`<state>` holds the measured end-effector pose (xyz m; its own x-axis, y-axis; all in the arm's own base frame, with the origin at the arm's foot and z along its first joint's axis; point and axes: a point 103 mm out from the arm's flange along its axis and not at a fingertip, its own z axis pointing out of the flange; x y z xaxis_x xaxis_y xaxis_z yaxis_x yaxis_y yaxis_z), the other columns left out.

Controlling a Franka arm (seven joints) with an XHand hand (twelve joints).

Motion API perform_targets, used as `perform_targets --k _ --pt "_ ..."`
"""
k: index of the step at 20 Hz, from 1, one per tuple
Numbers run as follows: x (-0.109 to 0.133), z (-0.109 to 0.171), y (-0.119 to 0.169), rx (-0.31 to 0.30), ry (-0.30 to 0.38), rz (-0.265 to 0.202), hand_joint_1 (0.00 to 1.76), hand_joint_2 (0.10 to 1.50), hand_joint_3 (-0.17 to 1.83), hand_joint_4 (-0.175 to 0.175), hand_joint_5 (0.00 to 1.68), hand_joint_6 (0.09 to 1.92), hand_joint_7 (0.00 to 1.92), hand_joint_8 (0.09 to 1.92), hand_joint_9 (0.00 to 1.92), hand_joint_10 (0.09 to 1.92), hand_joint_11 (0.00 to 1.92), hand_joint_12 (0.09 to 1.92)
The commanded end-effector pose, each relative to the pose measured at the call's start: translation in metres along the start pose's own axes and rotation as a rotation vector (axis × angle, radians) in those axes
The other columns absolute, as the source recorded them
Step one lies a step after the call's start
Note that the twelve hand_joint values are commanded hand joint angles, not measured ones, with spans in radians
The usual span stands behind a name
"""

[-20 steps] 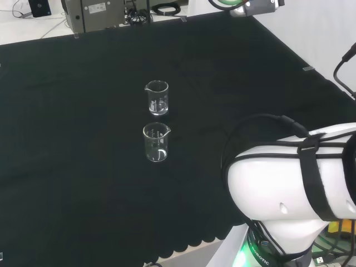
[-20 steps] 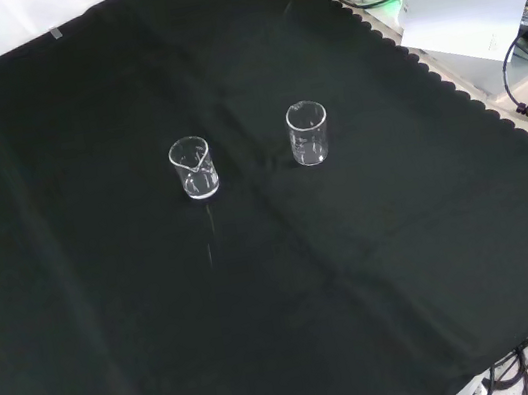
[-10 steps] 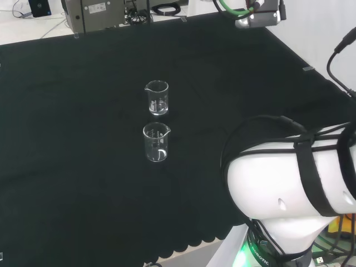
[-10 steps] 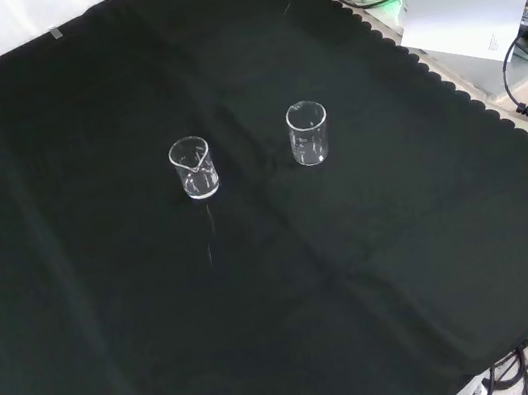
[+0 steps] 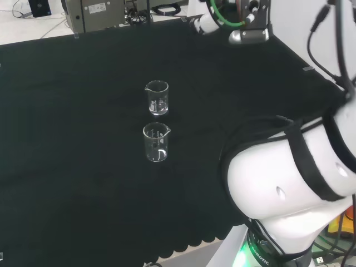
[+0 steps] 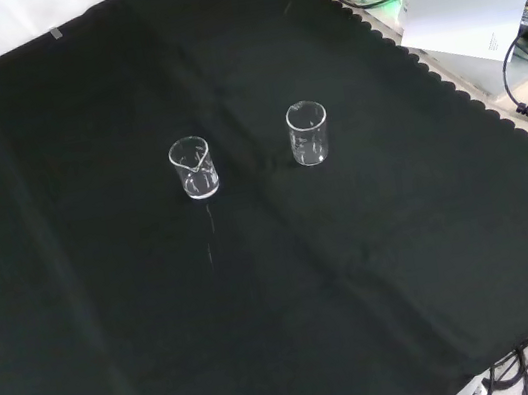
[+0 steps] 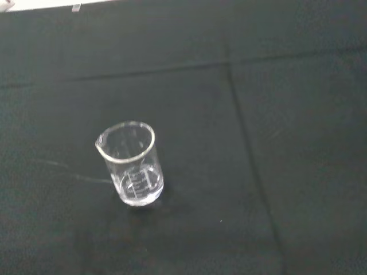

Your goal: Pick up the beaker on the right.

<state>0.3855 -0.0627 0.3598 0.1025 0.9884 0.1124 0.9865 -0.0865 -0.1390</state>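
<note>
Two clear beakers stand upright and apart near the middle of the table (image 6: 120,364), the right beaker (image 6: 309,134) in the front view untouched; the hand holds neither beaker, and whether it is open or closed cannot be told.

Two clear glass beakers (image 6: 192,169) (image 6: 308,134), each printed with faint white graduation marks, stand on a plain black cloth (image 6: 263,309) with a scalloped edge. The arm's white link (image 5: 289,183) is wrapped with black straps and trails black cable, a green glow at its base.
</note>
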Motion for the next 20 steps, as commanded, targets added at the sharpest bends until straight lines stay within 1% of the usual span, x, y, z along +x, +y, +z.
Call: perform_targets --k 1,4,7,10,11,16,20 --pt "-0.010 0.085 0.098 0.038 0.126 -0.093 0.65 0.79 0.53 -0.025 0.42 0.09 0.22 0.62 0.38 0.65 0.08 1.40" --pt "-0.006 0.108 0.112 0.055 0.155 -0.134 0.68 0.76 0.54 -0.024 0.41 0.09 0.20 0.62 0.37 0.65 0.08 1.40" --pt "-0.003 0.130 0.120 0.066 0.216 -0.169 0.69 0.73 0.55 -0.024 0.40 0.09 0.19 0.62 0.37 0.65 0.08 1.40" --pt "0.004 0.152 0.123 0.098 0.220 -0.218 0.70 0.71 0.55 -0.024 0.40 0.09 0.20 0.62 0.37 0.65 0.08 1.40" --pt "0.004 0.159 0.123 0.099 0.230 -0.230 0.70 0.70 0.55 -0.024 0.39 0.09 0.19 0.62 0.37 0.65 0.08 1.40" --pt "0.005 0.186 0.127 0.117 0.272 -0.264 0.71 0.67 0.55 -0.025 0.36 0.09 0.18 0.62 0.35 0.65 0.08 1.41" --pt "0.004 0.200 0.132 0.133 0.286 -0.272 0.72 0.65 0.57 -0.025 0.35 0.09 0.18 0.62 0.35 0.65 0.08 1.41"
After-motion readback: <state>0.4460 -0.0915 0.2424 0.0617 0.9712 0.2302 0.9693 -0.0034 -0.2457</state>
